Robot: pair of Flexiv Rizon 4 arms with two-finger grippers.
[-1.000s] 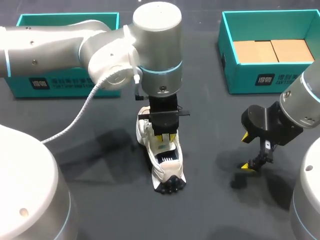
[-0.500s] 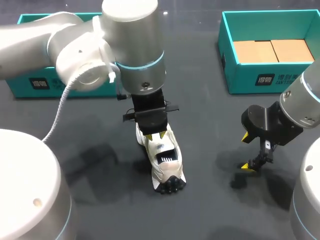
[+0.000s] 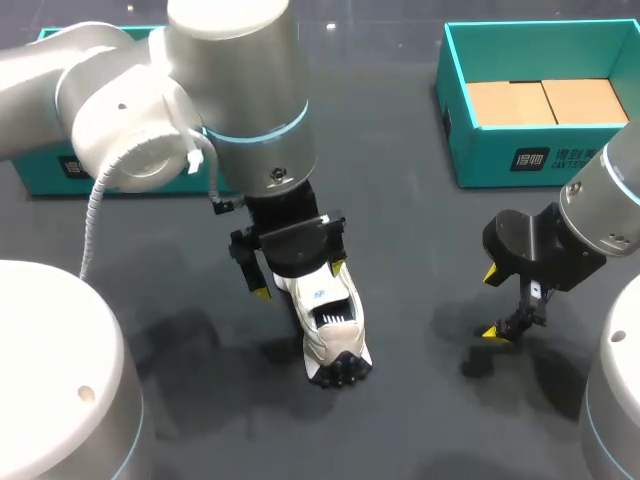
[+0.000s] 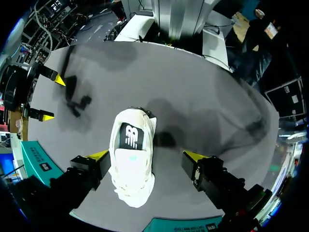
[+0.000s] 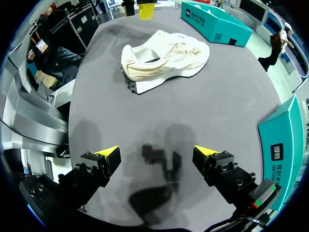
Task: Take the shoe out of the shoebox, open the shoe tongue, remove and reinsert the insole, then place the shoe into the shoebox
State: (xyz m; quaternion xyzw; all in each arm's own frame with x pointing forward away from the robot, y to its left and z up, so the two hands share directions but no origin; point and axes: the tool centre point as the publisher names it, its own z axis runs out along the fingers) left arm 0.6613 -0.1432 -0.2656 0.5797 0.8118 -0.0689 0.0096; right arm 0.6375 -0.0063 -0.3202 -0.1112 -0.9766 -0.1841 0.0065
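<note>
The left fingers (image 4: pixel 98 155) are spread open over the white shoe (image 4: pixel 129 166), with one tip just beside its side and the other apart from it, so nothing is gripped. The right fingers (image 5: pixel 109 152) are likewise held open above the worktop (image 5: pixel 231 111), well apart from the shoe. The shoe is set sole-down on the worktop, outside the teal box (image 3: pixel 500 155) at the far right.
</note>
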